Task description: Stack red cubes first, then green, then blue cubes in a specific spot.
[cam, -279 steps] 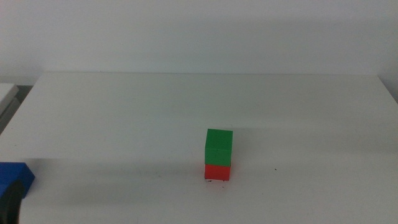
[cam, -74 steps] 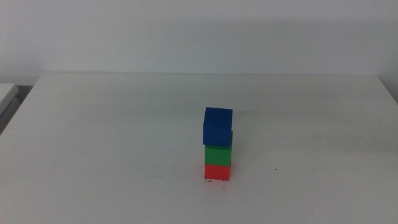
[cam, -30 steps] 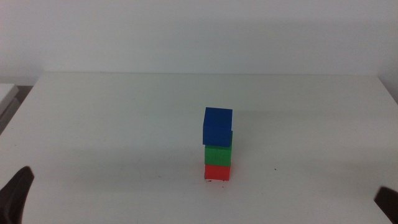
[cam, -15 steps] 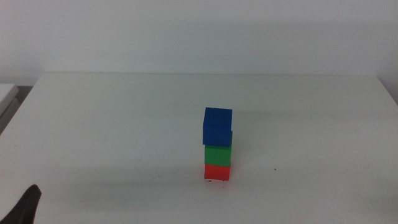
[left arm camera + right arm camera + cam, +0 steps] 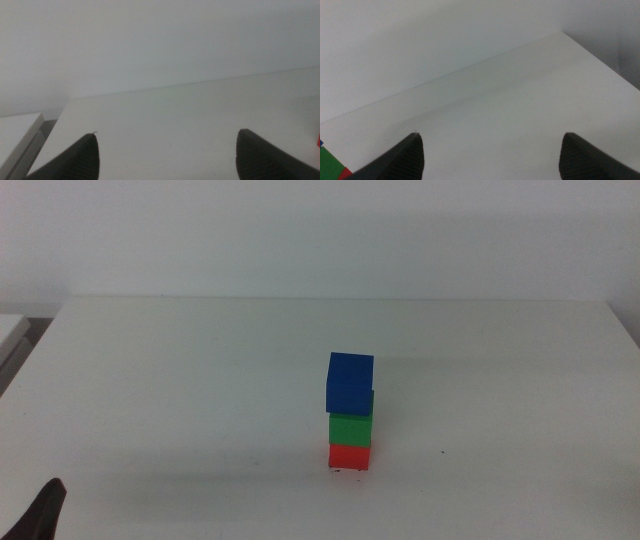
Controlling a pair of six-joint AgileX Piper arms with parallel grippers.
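Note:
In the middle view a stack stands right of the table's centre: the red cube (image 5: 349,457) at the bottom, the green cube (image 5: 351,428) on it, the blue cube (image 5: 350,382) on top, sitting slightly askew. Faint black scribble marks (image 5: 347,472) show at the stack's foot. My left gripper (image 5: 167,162) is open and empty, its tip showing at the bottom left corner of the middle view (image 5: 45,510). My right gripper (image 5: 490,157) is open and empty, out of the middle view. Slivers of the red cube (image 5: 346,174) and green cube (image 5: 330,162) show in the right wrist view.
A lone dark speck (image 5: 443,452) lies on the white table (image 5: 200,360) right of the stack. A white ledge (image 5: 10,330) sits off the table's left edge.
The blue cube went from the left edge of the table onto the green cube. In the last second the left gripper's tip shifted slightly right and the right gripper left the middle view.

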